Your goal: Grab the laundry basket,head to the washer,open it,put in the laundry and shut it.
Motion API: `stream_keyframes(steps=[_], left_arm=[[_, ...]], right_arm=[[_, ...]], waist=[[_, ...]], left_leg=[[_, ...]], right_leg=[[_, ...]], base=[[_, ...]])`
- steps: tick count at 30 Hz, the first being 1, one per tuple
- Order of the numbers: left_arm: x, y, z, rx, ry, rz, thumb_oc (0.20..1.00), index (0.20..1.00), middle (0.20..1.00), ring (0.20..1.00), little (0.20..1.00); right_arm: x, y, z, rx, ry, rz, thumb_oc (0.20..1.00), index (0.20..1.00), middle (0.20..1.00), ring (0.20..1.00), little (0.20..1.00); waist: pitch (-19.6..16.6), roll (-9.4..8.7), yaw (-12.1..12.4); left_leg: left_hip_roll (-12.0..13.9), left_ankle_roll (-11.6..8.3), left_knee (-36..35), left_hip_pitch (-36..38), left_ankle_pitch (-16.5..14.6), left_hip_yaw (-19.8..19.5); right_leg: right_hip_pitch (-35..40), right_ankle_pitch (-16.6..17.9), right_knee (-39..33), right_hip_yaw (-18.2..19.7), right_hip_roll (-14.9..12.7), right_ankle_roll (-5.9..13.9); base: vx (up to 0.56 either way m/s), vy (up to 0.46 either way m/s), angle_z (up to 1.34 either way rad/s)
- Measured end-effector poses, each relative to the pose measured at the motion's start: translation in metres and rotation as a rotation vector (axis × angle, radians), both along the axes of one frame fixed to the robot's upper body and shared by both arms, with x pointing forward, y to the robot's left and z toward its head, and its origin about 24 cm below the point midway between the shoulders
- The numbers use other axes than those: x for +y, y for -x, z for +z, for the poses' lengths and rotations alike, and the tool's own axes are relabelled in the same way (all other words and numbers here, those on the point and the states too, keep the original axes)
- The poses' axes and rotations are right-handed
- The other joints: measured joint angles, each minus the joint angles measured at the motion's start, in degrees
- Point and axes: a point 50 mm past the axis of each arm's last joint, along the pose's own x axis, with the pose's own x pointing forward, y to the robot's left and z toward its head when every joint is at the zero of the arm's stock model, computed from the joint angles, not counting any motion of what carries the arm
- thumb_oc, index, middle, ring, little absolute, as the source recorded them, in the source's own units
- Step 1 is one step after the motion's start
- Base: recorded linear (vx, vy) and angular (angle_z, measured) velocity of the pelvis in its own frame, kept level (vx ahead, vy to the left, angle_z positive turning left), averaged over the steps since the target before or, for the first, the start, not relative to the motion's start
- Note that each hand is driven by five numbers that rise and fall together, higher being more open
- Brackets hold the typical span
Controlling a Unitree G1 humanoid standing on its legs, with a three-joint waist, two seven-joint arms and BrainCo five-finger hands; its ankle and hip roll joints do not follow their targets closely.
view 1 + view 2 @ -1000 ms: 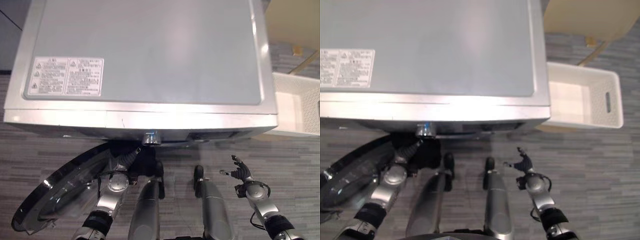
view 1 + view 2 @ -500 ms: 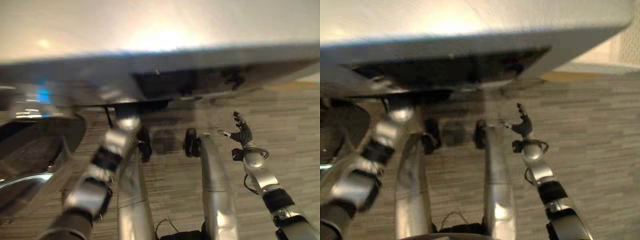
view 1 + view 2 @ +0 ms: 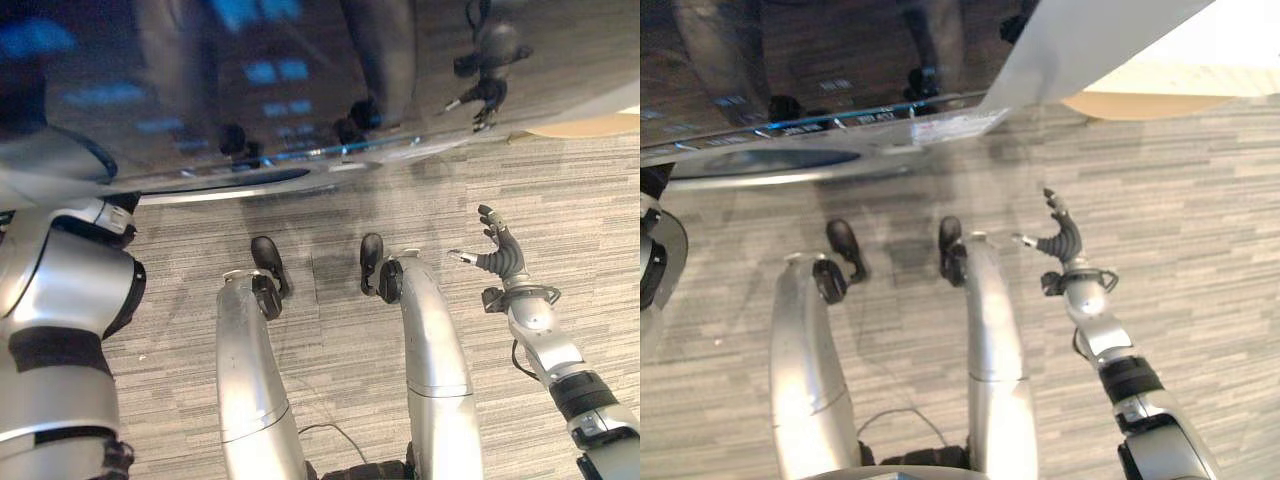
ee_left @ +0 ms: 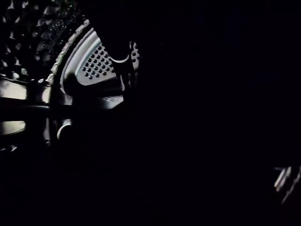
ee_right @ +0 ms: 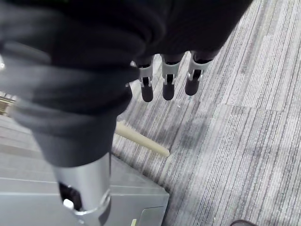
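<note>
Hanging slack-fingered, right hand (image 3: 497,258) idles beside washer (image 3: 250,80); left hand's grip seemingly hidden inside.

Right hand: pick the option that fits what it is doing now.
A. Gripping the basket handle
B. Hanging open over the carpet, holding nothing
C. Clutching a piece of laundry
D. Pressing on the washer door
B. The right hand hangs over the grey carpet with its fingers relaxed and spread, nothing between them, clear of the washer.
</note>
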Motion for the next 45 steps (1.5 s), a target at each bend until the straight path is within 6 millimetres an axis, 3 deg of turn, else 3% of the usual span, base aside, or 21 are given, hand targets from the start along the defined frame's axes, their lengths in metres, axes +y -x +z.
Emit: stream_keyframes(steps=[2, 4, 5, 8, 10, 11, 14, 15, 18, 19, 21, 24, 32, 35, 38, 39, 40, 41, 42, 43, 45], left_arm=[[-0.006, -0.01, -0.041, 0.116, -0.012, -0.045, 1.0, 1.0, 1.0, 1.0, 1.0], [-0.017, -0.017, -0.098, 0.261, 0.018, -0.115, 1.0, 1.0, 1.0, 1.0, 1.0], [-0.018, -0.013, -0.145, 0.366, 0.106, -0.165, 1.0, 1.0, 1.0, 1.0, 1.0], [-0.027, 0.005, -0.21, 0.509, 0.205, -0.251, 1.0, 1.0, 1.0, 1.0, 1.0], [-0.026, 0.013, -0.223, 0.527, 0.244, -0.267, 1.0, 1.0, 1.0, 1.0, 1.0], [-0.023, 0.021, -0.243, 0.58, 0.267, -0.266, 1.0, 1.0, 1.0, 1.0, 1.0], [-0.025, 0.035, -0.272, 0.638, 0.343, -0.279, 1.0, 1.0, 1.0, 1.0, 1.0], [-0.023, 0.051, -0.298, 0.706, 0.406, -0.281, 1.0, 1.0, 1.0, 1.0, 1.0], [-0.026, 0.081, -0.343, 0.829, 0.507, -0.279, 1.0, 1.0, 1.0, 1.0, 1.0], [-0.02, 0.104, -0.367, 0.895, 0.545, -0.255, 1.0, 1.0, 1.0, 1.0, 1.0], [-0.01, 0.134, -0.393, 0.962, 0.664, -0.207, 1.0, 1.0, 1.0, 1.0, 1.0], [0.003, 0.167, -0.417, 1.05, 0.708, -0.138, 1.0, 1.0, 1.0, 1.0, 1.0], [0.012, 0.194, -0.442, 1.177, 0.752, -0.084, 1.0, 1.0, 1.0, 1.0, 1.0], [0.012, 0.192, -0.441, 1.175, 0.747, -0.087, 1.0, 1.0, 1.0, 1.0, 1.0], [0.006, 0.176, -0.436, 1.168, 0.716, -0.123, 1.0, 1.0, 1.0, 1.0, 1.0], [0.006, 0.171, -0.433, 1.154, 0.714, -0.129, 1.0, 1.0, 1.0, 1.0, 1.0], [0.005, 0.17, -0.432, 1.146, 0.715, -0.135, 1.0, 1.0, 1.0, 1.0, 1.0], [0.004, 0.167, -0.428, 1.129, 0.71, -0.148, 1.0, 1.0, 1.0, 1.0, 1.0], [0.004, 0.167, -0.426, 1.12, 0.708, -0.154, 1.0, 1.0, 1.0, 1.0, 1.0], [0.008, 0.173, -0.425, 1.115, 0.697, -0.151, 1.0, 1.0, 1.0, 1.0, 1.0], [0.011, 0.175, -0.424, 1.11, 0.696, -0.14, 1.0, 1.0, 1.0, 1.0, 1.0]], right_arm=[[0.002, 0.001, -0.003, 0.016, 0.003, 0.018, 1.0, 1.0, 1.0, 1.0, 1.0], [-0.002, 0.008, -0.014, 0.052, 0.0, 0.007, 1.0, 1.0, 1.0, 1.0, 1.0], [-0.002, 0.01, -0.02, 0.078, -0.006, 0.0, 1.0, 1.0, 1.0, 1.0, 1.0], [0.0, 0.01, -0.037, 0.164, -0.006, -0.018, 1.0, 1.0, 1.0, 1.0, 1.0], [0.002, 0.011, -0.042, 0.183, -0.018, -0.024, 1.0, 1.0, 1.0, 1.0, 1.0], [0.003, 0.013, -0.047, 0.204, -0.03, -0.034, 1.0, 1.0, 1.0, 1.0, 1.0], [0.001, 0.017, -0.054, 0.233, -0.031, -0.049, 1.0, 1.0, 1.0, 1.0, 1.0], [0.002, 0.02, -0.061, 0.261, -0.041, -0.057, 1.0, 1.0, 1.0, 1.0, 1.0], [-0.001, 0.035, -0.081, 0.33, -0.065, -0.082, 1.0, 1.0, 1.0, 1.0, 1.0], [-0.004, 0.045, -0.092, 0.379, -0.058, -0.094, 1.0, 1.0, 1.0, 1.0, 1.0], [-0.01, 0.061, -0.114, 0.477, -0.034, -0.112, 1.0, 1.0, 1.0, 1.0, 1.0], [-0.017, 0.09, -0.141, 0.606, 0.005, -0.129, 1.0, 1.0, 1.0, 1.0, 1.0], [-0.026, 0.122, -0.175, 0.79, 0.027, -0.176, 1.0, 1.0, 1.0, 1.0, 1.0], [-0.027, 0.122, -0.176, 0.798, 0.051, -0.172, 1.0, 1.0, 1.0, 1.0, 1.0], [-0.027, 0.126, -0.182, 0.842, 0.067, -0.172, 1.0, 1.0, 1.0, 1.0, 1.0], [-0.023, 0.126, -0.184, 0.848, 0.065, -0.159, 1.0, 1.0, 1.0, 1.0, 1.0], [-0.021, 0.128, -0.186, 0.853, 0.059, -0.158, 1.0, 1.0, 1.0, 1.0, 1.0], [-0.019, 0.132, -0.188, 0.862, 0.051, -0.156, 1.0, 1.0, 1.0, 1.0, 1.0], [-0.019, 0.139, -0.191, 0.879, 0.047, -0.159, 1.0, 1.0, 1.0, 1.0, 1.0], [-0.02, 0.143, -0.192, 0.881, 0.041, -0.164, 1.0, 1.0, 1.0, 1.0, 1.0], [-0.024, 0.14, -0.191, 0.87, 0.038, -0.184, 1.0, 1.0, 1.0, 1.0, 1.0]], waist=[[-0.8, 0.41, 0.0], [-6.2, 1.15, 0.1], [-7.4, 1.6, 1.1], [-8.9, 1.94, 3.7], [-9.4, 1.79, 3.6], [-9.6, 1.78, 3.9], [-9.8, 1.73, 4.1], [-9.8, 1.67, 4.4], [-10.1, 1.51, 4.4], [-10.1, 1.5, 4.6], [-10.2, 1.46, 4.7], [-12.7, 1.57, 5.9], [-17.5, 2.33, 6.0], [-17.6, 2.44, 5.7], [-17.0, 3.06, 5.9], [-16.9, 3.25, 6.6], [-16.6, 3.58, 7.4], [-16.6, 3.65, 7.8], [-16.7, 3.47, 8.2], [-17.3, 2.3, 11.3], [-17.5, 1.08, 12.8]], left_leg=[[-0.1, -0.9, -0.7, 3.0, -0.6, -0.4], [-0.4, -1.18, -2.2, 2.8, -0.7, -0.2], [-1.1, -0.81, -4.2, 5.8, -0.4, -0.4], [-2.4, -1.5, -11.1, 13.1, 1.4, -0.1], [-3.0, -1.93, -14.2, 15.7, 1.9, 0.0], [-3.5, -1.51, -16.8, 18.6, 2.8, 0.1], [-4.2, -1.95, -22.7, 24.2, 4.6, 0.8], [-4.8, -1.68, -26.9, 29.2, 5.6, 1.0], [-5.9, -1.89, -35.7, 38.6, 8.5, 1.9], [-6.2, -1.93, -39.1, 43.7, 8.8, 2.0], [-6.9, -1.58, -47.9, 53.2, 12.0, 2.7], [-7.8, -1.06, -54.7, 60.7, 13.3, 3.5], [-10.2, 0.85, -67.3, 73.6, 16.2, 6.7], [-11.2, 1.62, -67.4, 73.3, 16.8, 8.0], [-11.5, 3.13, -64.9, 70.9, 16.2, 7.8], [-10.5, 3.25, -64.3, 70.1, 16.3, 7.9], [-9.9, 3.45, -63.2, 69.4, 16.7, 7.5], [-8.9, 3.43, -61.4, 68.5, 16.7, 6.0], [-8.3, 3.3, -61.2, 68.4, 16.8, 5.2], [-8.0, 1.97, -61.2, 67.2, 18.3, 4.9], [-8.0, -0.02, -60.8, 64.1, 19.5, 4.4]], right_leg=[[3.5, -0.9, -0.5, -0.6, -0.4, -0.34], [3.4, -1.4, -1.7, -1.1, -0.9, -0.42], [6.8, -1.6, -3.0, -2.1, -1.7, -0.53], [14.0, -1.7, -8.2, -3.1, -2.8, -0.38], [16.6, -1.6, -10.6, -3.8, -3.4, -0.18], [19.5, -1.5, -12.7, -4.2, -3.8, 0.08], [24.6, -0.1, -17.8, -4.1, -3.6, 1.25], [29.6, 0.4, -21.6, -4.6, -3.9, 1.8], [37.9, 2.6, -29.0, -4.6, -3.8, 2.88], [43.0, 3.0, -32.4, -5.1, -3.8, 3.22], [51.8, 5.4, -40.1, -5.7, -3.4, 4.22], [58.9, 6.8, -46.4, -5.7, -3.5, 5.39], [70.5, 12.8, -61.1, -4.2, -3.8, 8.8], [69.9, 14.0, -61.0, -2.7, -4.4, 9.94], [66.9, 14.3, -56.6, -0.2, -4.7, 10.31], [66.6, 13.4, -55.0, -0.6, -4.1, 10.55], [65.9, 10.0, -48.9, 0.3, -2.3, 10.86], [65.6, 7.0, -39.2, 1.6, 1.0, 10.75], [67.1, 6.3, -37.0, 1.6, 3.1, 9.9], [71.0, 3.9, -42.0, -0.1, 6.2, 8.1], [75.9, 3.2, -57.1, -0.2, 7.4, 4.21]], base=[[0.01, 0.0, 0.15], [-0.03, 0.005, 0.25], [-0.05, 0.008, 0.36], [-0.06, 0.025, 0.38], [-0.01, 0.045, 0.28], [0.01, 0.038, 0.23], [0.05, 0.044, 0.11], [0.08, 0.057, 0.11], [0.09, 0.078, 0.07], [0.08, 0.096, 0.03], [0.13, 0.098, 0.01], [0.16, 0.111, -0.01], [0.02, 0.173, -0.16], [-0.3, 0.143, -0.24], [-0.29, 0.026, 0.11], [-0.19, -0.082, 0.15], [-0.27, -0.132, 0.4], [-0.23, -0.175, 0.55], [-0.36, -0.235, 0.58], [-0.27, -0.186, 0.27], [-0.14, -0.048, 0.01]])
